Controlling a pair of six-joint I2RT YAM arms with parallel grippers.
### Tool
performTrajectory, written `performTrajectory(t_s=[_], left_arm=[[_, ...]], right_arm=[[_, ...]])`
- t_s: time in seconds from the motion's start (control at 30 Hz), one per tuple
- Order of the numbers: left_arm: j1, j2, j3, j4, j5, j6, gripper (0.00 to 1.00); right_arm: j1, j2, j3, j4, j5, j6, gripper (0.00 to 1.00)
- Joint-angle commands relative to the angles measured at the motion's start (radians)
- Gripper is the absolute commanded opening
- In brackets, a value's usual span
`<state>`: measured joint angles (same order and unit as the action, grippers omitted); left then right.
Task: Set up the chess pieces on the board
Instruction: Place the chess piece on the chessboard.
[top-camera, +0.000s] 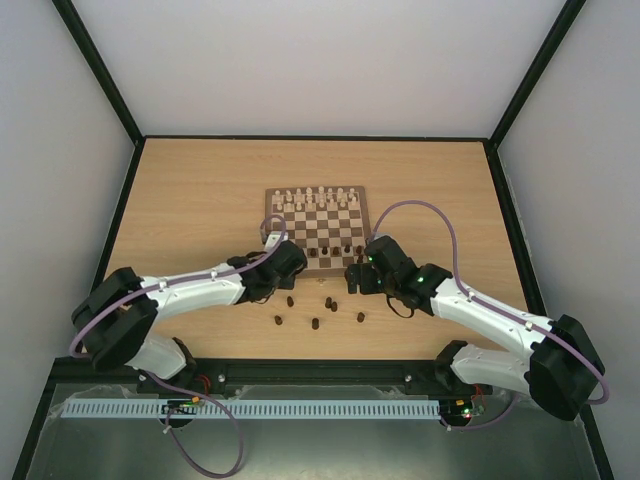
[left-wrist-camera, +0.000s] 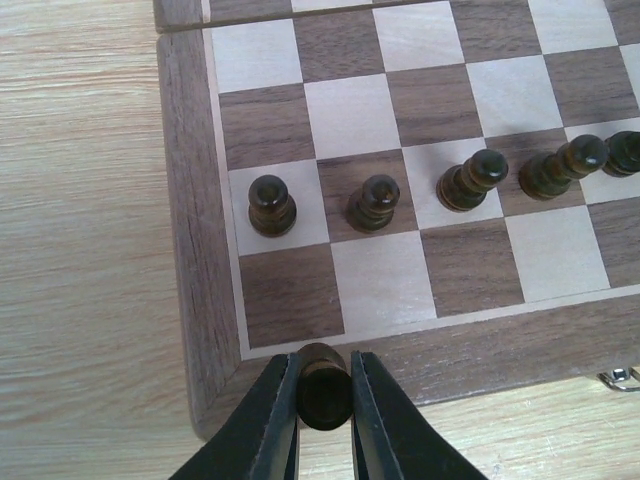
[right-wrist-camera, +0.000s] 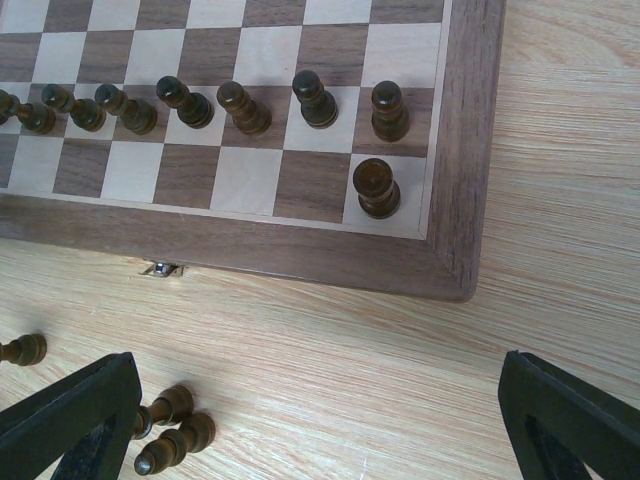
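The board (top-camera: 318, 226) lies mid-table, with cream chessmen along its far rows and a row of dark pawns (top-camera: 335, 251) near its front. My left gripper (top-camera: 291, 263) is shut on a dark chess piece (left-wrist-camera: 323, 392) and holds it over the board's near border (left-wrist-camera: 480, 350), by the near-left corner square. Dark pawns (left-wrist-camera: 271, 205) stand one row beyond. My right gripper (right-wrist-camera: 320, 425) is open and empty over the table just in front of the board's near-right corner (right-wrist-camera: 455, 270). One dark piece (right-wrist-camera: 376, 188) stands on that corner square, in front of the pawn row (right-wrist-camera: 243, 108).
Several loose dark pieces (top-camera: 315, 323) lie on the table in front of the board, between the arms. Two of them (right-wrist-camera: 168, 428) lie by my right gripper's left finger. A small metal clasp (right-wrist-camera: 162, 268) sticks out of the board's front edge.
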<state>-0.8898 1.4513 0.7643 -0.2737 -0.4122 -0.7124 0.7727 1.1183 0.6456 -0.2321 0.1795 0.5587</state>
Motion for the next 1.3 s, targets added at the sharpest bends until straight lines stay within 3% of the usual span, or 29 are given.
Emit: performTrajectory(t_s=[0.0, 0.83, 1.03, 1.27], left_arm=[[0.014, 0.020, 0.029, 0.032, 0.009, 0.032, 0.13], [0.074, 0.065, 0.028, 0.073, 0.024, 0.067, 0.13], [0.080, 0.068, 0.027, 0.076, 0.030, 0.069, 0.22], [0.081, 0.069, 0.031, 0.077, 0.037, 0.072, 0.26]], right_arm=[[0.004, -0.012, -0.015, -0.001, 0.011, 0.000, 0.99], [0.008, 0.003, -0.015, 0.004, 0.004, -0.003, 0.99], [0.008, 0.005, -0.014, 0.004, 0.005, -0.003, 0.99], [0.009, 0.011, -0.012, 0.005, 0.003, -0.005, 0.99]])
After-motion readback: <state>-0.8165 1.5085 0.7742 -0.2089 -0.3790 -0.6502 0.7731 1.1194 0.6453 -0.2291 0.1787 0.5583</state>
